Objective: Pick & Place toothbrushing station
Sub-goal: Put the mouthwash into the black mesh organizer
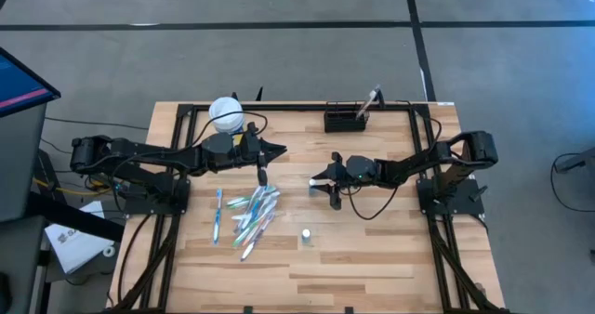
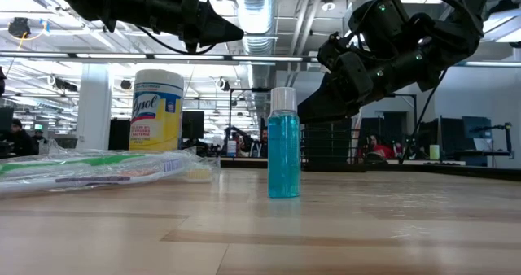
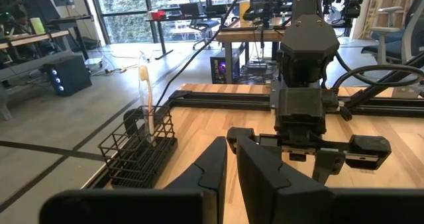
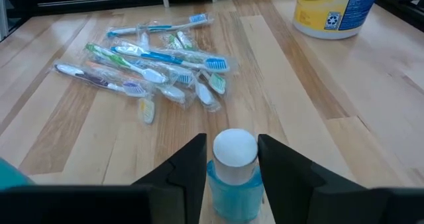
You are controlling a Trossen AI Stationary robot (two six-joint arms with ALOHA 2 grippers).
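Observation:
The black wire-mesh caddy (image 1: 346,121) stands at the table's far edge with one toothbrush (image 1: 373,100) upright in it; it also shows in the left wrist view (image 3: 139,151). My left gripper (image 1: 279,151) (image 3: 230,144) is shut and empty, raised over the table's middle left and pointing toward the right arm. My right gripper (image 1: 321,182) is closed and raised over the table's middle. A small blue bottle with a white cap (image 1: 306,234) is held between its fingers. In the right wrist view the bottle (image 4: 234,159) shows between the closed fingers (image 4: 232,141).
A pile of wrapped toothbrushes (image 1: 249,212) lies on the table's near left. A white round tub with a yellow label (image 1: 226,112) stands at the far left. The wood between the caddy and the two grippers (image 1: 307,151) is bare.

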